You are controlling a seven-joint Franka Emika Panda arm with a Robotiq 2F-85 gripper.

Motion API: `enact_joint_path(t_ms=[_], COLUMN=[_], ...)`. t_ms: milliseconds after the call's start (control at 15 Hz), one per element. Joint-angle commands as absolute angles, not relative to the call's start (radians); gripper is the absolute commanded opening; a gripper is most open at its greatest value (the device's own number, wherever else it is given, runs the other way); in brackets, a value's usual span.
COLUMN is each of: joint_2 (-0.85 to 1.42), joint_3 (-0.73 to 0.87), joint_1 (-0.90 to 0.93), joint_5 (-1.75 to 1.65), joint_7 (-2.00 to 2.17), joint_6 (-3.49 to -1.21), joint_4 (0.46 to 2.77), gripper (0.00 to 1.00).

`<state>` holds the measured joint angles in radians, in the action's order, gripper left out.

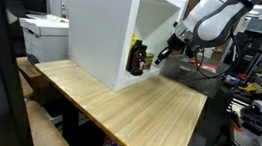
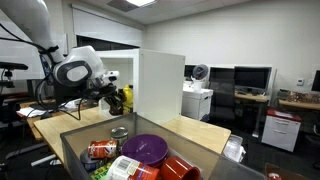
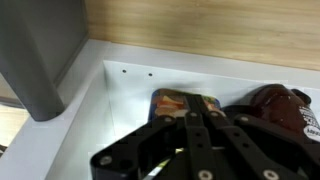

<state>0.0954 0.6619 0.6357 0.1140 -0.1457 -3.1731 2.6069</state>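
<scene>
While the gripper (image 1: 161, 55) hovers at the open white cabinet (image 1: 101, 29), its fingers meet, closed on nothing; a printed package (image 3: 185, 102) and a brown bottle (image 3: 285, 108) stand inside.

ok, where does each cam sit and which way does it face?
Exterior view: off the light wooden table's end, facing the open front of the white box cabinet; white arm and gripper reach in from frame right.
Exterior view: behind a clear plastic bin, facing the cabinet's closed side; arm at frame left.
Wrist view: looks into the cabinet at a printed package and a dark bottle; only black fingers show, closed together.
Shared: both exterior views show table, cabinet, arm, items.
</scene>
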Motion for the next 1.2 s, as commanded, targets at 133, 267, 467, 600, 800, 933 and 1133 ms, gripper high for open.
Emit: enact_joint_path(t_ms=[133, 267, 467, 600, 800, 933, 1133], joint_2=[0.054, 0.072, 0.070, 0.070, 0.096, 0.110, 0.124], joint_3=[0.777, 0.763, 0.776, 0.778, 0.793, 0.811, 0.832], joint_1=[0.753, 0.742, 0.756, 0.758, 0.767, 0.779, 0.801], joint_5=[0.063, 0.088, 0.087, 0.087, 0.085, 0.072, 0.061], joint_7=[-0.076, -0.104, -0.104, -0.104, -0.088, -0.090, -0.093], joint_6=[-3.205, -3.192, -3.192, -3.192, -3.202, -3.209, -3.214], joint_4=[2.591, 2.579, 2.575, 2.575, 2.562, 2.536, 2.495], gripper=[0.29, 0.14, 0.29, 0.30, 0.62, 0.76, 0.96])
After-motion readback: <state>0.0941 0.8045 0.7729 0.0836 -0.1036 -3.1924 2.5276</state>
